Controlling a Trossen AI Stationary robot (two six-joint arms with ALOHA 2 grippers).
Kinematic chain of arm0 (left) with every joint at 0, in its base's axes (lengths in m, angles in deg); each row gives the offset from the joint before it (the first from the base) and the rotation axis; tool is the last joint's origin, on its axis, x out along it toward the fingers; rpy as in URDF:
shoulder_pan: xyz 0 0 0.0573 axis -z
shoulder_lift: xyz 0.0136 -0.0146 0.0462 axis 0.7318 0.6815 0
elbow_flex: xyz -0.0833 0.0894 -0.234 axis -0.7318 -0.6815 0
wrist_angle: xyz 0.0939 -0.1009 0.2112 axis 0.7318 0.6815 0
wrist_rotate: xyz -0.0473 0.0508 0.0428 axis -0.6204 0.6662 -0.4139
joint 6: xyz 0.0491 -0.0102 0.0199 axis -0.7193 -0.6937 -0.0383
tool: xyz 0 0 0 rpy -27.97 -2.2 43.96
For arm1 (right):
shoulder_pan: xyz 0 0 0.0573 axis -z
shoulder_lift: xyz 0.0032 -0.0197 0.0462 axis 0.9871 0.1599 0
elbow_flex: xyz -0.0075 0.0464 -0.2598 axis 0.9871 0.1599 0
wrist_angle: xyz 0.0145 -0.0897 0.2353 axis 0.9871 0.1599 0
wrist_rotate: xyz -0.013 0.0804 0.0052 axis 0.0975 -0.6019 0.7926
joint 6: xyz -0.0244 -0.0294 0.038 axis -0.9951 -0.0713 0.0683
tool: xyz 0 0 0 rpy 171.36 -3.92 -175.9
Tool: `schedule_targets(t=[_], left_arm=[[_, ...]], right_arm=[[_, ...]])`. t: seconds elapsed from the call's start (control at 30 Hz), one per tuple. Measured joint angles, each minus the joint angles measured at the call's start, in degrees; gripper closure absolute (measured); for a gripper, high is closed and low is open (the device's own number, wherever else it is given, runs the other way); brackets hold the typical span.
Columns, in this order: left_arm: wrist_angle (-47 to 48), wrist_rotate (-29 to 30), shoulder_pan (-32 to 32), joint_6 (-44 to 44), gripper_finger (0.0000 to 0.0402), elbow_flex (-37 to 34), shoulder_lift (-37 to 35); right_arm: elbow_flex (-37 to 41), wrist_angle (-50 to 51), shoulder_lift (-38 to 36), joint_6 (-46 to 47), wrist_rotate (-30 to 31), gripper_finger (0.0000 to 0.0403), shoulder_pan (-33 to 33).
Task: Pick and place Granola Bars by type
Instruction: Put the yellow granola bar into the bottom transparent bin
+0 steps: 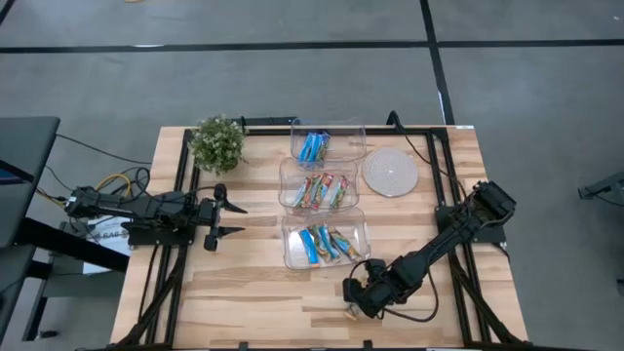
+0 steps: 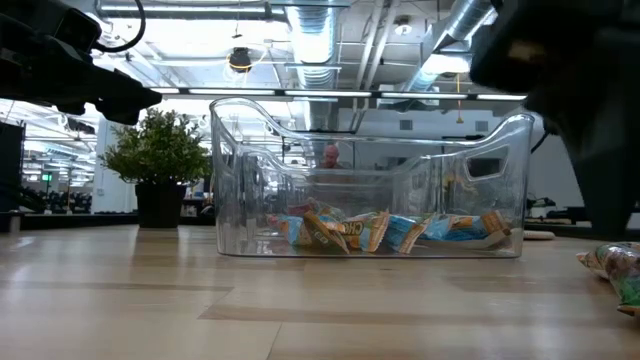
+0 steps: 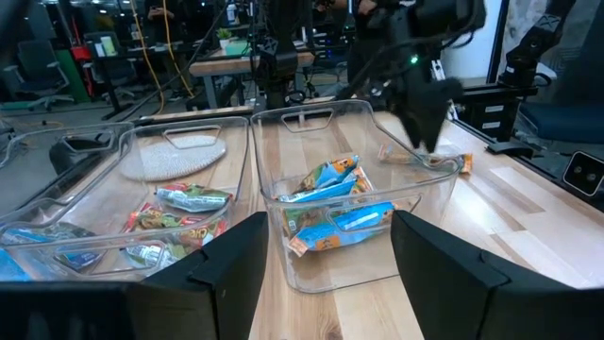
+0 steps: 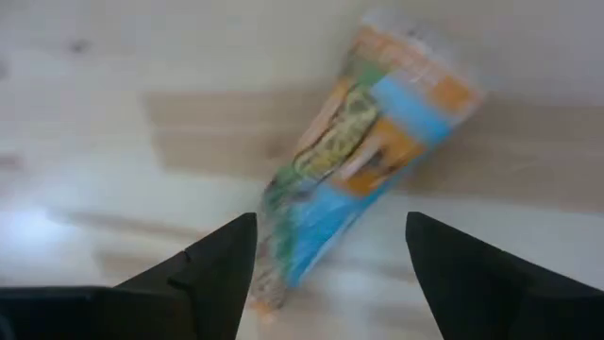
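The right tool (image 4: 330, 274) hangs wide apart over 1 tan-orange granola bar (image 4: 363, 151) lying on the table (image 4: 85, 113).

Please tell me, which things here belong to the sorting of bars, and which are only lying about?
Job: loose bar under right gripper; blue bars, red-green bars, tan-blue bars in three tubs.
Lying about: potted plant, round white disc.
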State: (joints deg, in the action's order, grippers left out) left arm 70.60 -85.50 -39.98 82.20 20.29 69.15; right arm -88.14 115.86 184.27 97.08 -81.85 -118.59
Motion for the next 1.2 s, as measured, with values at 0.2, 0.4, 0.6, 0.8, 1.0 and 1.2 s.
schedule_targets(t=[0.2,0.4,0.6,0.8,1.0,1.2], left_arm=[[0.0,0.0,0.0,0.0,0.0182,0.0,0.0],[0.0,-0.1,0.0,0.0,0.0182,0.0,0.0],[0.0,-0.1,0.0,0.0,0.0182,0.0,0.0],[0.0,-0.1,0.0,0.0,0.0182,0.0,0.0],[0.0,-0.1,0.0,0.0,0.0182,0.0,0.0],[0.0,0.0,0.0,0.0,0.0182,0.0,0.0]], right_arm=[[0.0,-2.2,3.3,0.3,-0.2,0.0137,0.2],[-0.2,-2.1,4.2,0.3,-0.8,0.0137,0.9],[-0.3,-0.2,4.0,0.1,-3.8,0.0154,0.8],[-0.1,0.6,4.1,-0.1,-4.3,0.0224,0.1],[0.0,1.0,4.1,-0.2,-5.0,0.0313,-0.1],[0.1,0.6,4.1,-0.3,-4.6,0.0360,-0.4]])
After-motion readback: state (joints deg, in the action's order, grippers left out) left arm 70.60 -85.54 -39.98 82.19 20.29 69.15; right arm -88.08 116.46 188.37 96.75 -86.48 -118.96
